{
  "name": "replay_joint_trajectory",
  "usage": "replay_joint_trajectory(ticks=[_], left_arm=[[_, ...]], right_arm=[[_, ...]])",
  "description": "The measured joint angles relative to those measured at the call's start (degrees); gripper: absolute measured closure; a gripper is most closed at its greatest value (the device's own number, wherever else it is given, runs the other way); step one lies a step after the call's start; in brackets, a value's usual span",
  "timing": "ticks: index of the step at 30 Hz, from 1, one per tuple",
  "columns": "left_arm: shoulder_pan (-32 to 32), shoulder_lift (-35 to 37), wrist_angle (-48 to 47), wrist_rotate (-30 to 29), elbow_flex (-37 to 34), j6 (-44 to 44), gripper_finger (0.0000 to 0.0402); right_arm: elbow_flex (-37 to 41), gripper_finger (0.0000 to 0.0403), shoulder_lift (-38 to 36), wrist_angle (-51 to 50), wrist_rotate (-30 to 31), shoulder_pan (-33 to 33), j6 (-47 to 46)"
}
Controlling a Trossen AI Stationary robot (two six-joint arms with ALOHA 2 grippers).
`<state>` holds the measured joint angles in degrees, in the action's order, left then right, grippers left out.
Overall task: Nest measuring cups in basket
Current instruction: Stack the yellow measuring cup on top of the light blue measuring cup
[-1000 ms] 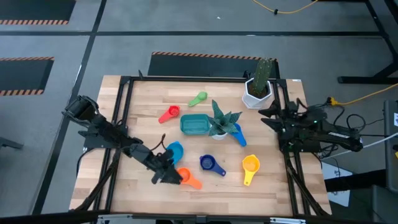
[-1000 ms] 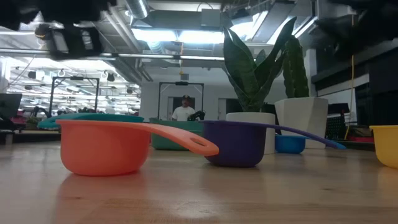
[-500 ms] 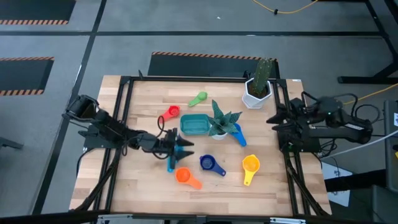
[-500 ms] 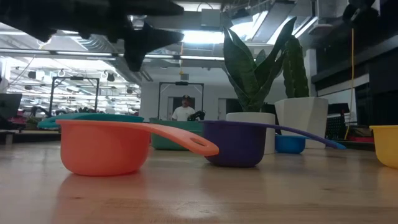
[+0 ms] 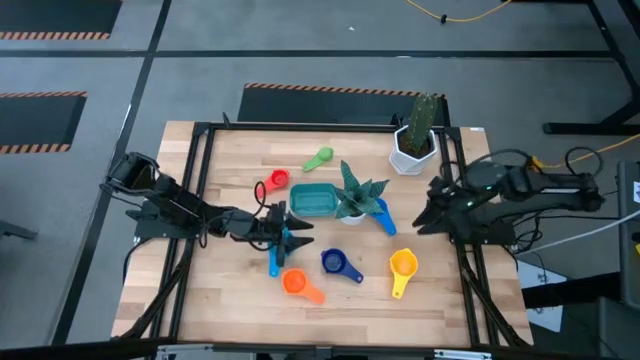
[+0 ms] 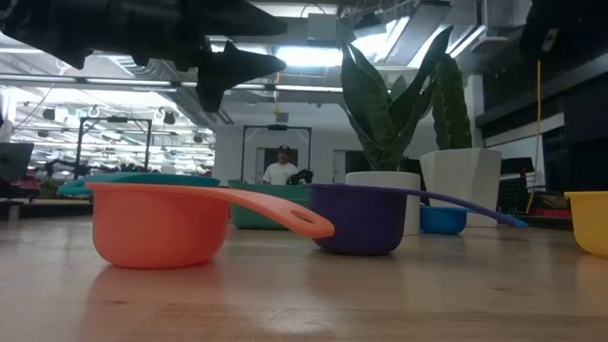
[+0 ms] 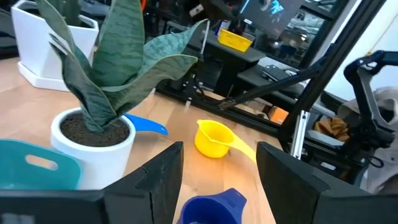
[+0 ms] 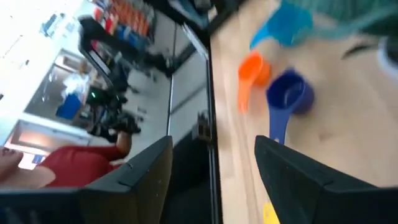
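light blue cup (image 5: 275, 262) on table below empty left gripper (image 5: 284, 234) jaws, right gripper (image 5: 424, 217) jaws apart

I work in a robotics lab set inside a large industrial hall. My wooden counter (image 5: 230, 300) sits in a black metal frame (image 5: 200, 180) on a grey floor marked with orange-and-black hazard tape (image 5: 330, 91). Beyond it, exposed ceiling ducts (image 6: 313, 90) and strip lights (image 6: 237, 52) run over rows of workstations, where a person (image 6: 281, 168) stands at the far end. A yellow cable (image 5: 460, 17) trails across the floor.
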<state>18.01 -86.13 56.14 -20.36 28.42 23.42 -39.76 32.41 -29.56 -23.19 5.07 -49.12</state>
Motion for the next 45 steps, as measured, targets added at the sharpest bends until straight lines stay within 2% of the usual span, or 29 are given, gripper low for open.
replay_joint_trajectory(ticks=[6, 14, 22, 30, 45], left_arm=[[0.01, 0.0, 0.0, 0.54, 0.0, 0.02, 0.0205], [0.01, 0.0, -0.02, 0.54, 0.0, 0.02, 0.0205], [0.01, 0.0, -0.04, 0.52, -0.02, 0.04, 0.0205], [0.01, 0.0, -0.08, 0.52, -0.02, 0.07, 0.0205], [0.01, 0.0, -0.17, 0.5, -0.02, 0.09, 0.0205]], right_arm=[[-0.03, 0.0169, 5.89, -2.05, 0.75, 7.15, -3.8], [-0.03, 0.0169, 11.64, -15.14, 10.25, 14.08, -9.81], [-0.03, 0.0169, 17.37, -18.97, 17.39, 16.21, -11.67], [-0.03, 0.0169, 25.24, -23.08, 17.6, 16.21, -11.85], [-0.03, 0.0169, 36.44, -21.28, 17.6, 16.19, -8.55]])
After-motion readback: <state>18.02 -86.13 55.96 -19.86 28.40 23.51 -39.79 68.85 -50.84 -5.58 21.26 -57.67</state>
